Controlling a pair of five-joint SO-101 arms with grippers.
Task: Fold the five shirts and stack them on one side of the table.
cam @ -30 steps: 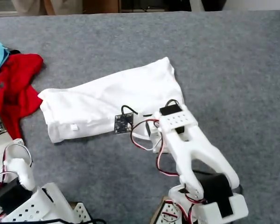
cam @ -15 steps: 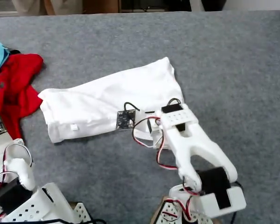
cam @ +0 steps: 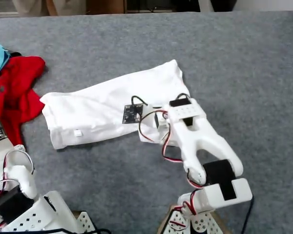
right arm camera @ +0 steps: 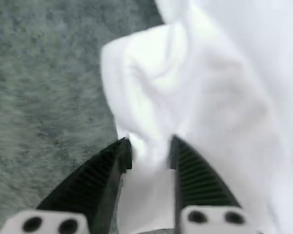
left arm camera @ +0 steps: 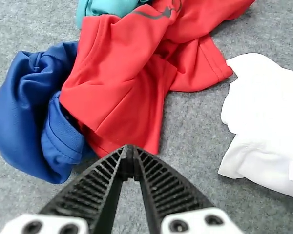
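The right arm [cam: 200, 141] stretches from the near right side out over the grey fuzzy counter [cam: 234, 58]. The right gripper [right arm camera: 149, 146] pinches the near edge of the white cloth shirt [cam: 102, 107]. This shirt lies half folded and lumpy in the middle of the counter. The left arm [cam: 14, 200] sits bent at the near left corner. The left gripper [left arm camera: 130, 152] is closed on nothing, over a crumpled red shirt [left arm camera: 136, 63]. A blue shirt [left arm camera: 24, 117] and a teal shirt [left arm camera: 95, 6] lie beside it.

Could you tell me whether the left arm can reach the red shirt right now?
Probably yes: the left gripper, shut, points straight at the red shirt, which lies uncovered with nothing between them. The right gripper holds the white shirt, aside.
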